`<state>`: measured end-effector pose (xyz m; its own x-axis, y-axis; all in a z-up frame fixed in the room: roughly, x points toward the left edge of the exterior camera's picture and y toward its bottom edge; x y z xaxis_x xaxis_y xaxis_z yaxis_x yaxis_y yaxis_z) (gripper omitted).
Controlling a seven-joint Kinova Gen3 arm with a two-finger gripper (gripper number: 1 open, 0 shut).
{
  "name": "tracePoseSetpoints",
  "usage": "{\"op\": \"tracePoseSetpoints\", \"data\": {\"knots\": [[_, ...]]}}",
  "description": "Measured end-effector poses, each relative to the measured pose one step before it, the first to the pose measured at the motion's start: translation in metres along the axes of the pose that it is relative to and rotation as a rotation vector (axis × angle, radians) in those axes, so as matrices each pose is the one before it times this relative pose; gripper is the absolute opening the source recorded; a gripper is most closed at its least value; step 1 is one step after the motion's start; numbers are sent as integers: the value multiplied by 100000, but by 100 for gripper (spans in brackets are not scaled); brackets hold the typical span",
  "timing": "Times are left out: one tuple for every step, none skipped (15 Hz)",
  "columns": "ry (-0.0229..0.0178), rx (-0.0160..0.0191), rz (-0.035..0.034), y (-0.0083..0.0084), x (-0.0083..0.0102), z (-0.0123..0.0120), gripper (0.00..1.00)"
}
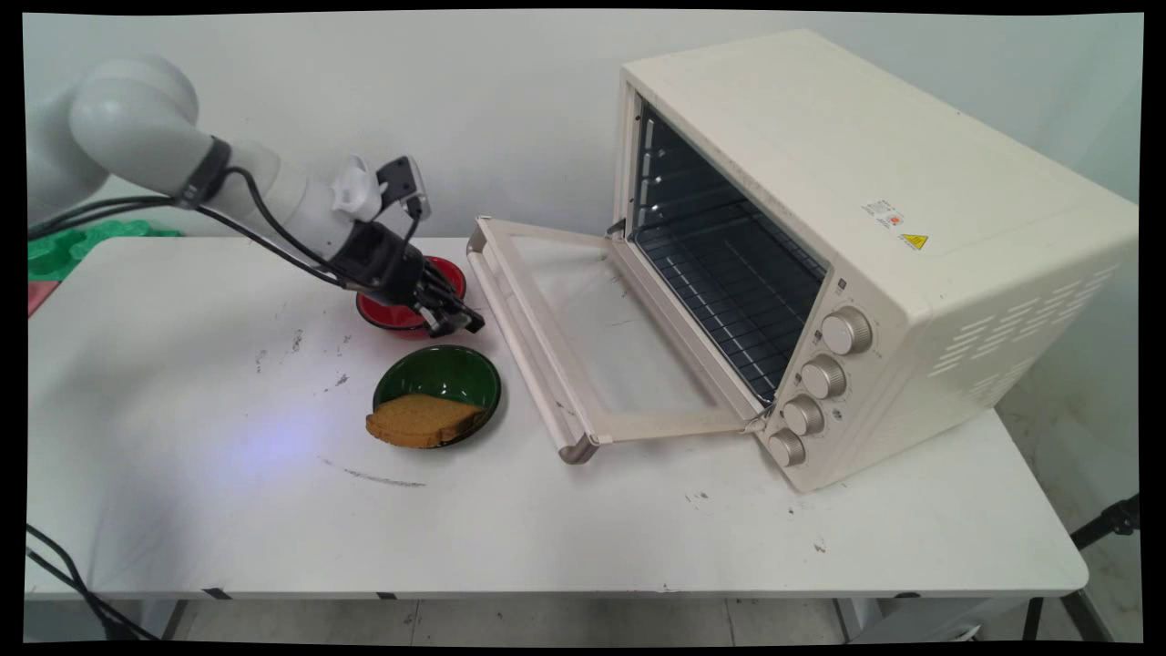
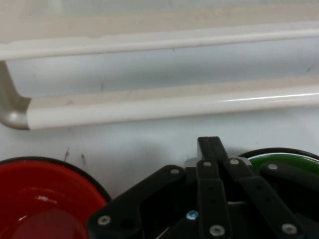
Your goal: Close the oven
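1. Worktop: white, scuffed with dark marks, set against a pale wall. All items below are carried on it.

2. Toaster oven: cream-coloured, placed on the right half of the worktop. A wire rack is seen inside the dark cavity. Four round knobs are ranged in a column down the front panel, at the right of the opening.

3. Oven door: folded down fully open, its glass pane facing upward and its bar handle at the outer edge, towards the bowls. In the hand view the handle is shown running across the picture beyond the fingers.

4. Arm: white, entering from the upper left, with black cables hung along it.

5. Green bowl: placed just left of the door handle, near the worktop's middle. Its rim is seen at the right of the hand view.

6. Red bowl: set behind the green bowl, close to it and partly hidden by the hand. In the hand view it lies at the lower left.

7. Slice of bread: brown, laid in the green bowl with its near edge resting over the rim.

8. Hand: black, two-fingered, held low over the red bowl's right edge, between that bowl and the door handle. The fingers are seen pressed together, with nothing held.
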<state>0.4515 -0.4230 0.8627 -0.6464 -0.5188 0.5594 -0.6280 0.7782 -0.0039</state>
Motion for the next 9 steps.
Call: {"op": "tracePoseSetpoints", "data": {"knots": [[229,-135,238,-50,-83,514,0],[313,-60,208,-53,-55,417,0],[532,-79,194,-61,-30,458,0],[913,6,101,-76,8,405,0],[1084,62,44,-71,47,299,0],[1800,-36,60,-63,135,272,0],[2187,-240,239,-30,189,185,0],[2193,-309,322,-7,208,41,0],[1631,-260,237,6,176,-19,0]]}}
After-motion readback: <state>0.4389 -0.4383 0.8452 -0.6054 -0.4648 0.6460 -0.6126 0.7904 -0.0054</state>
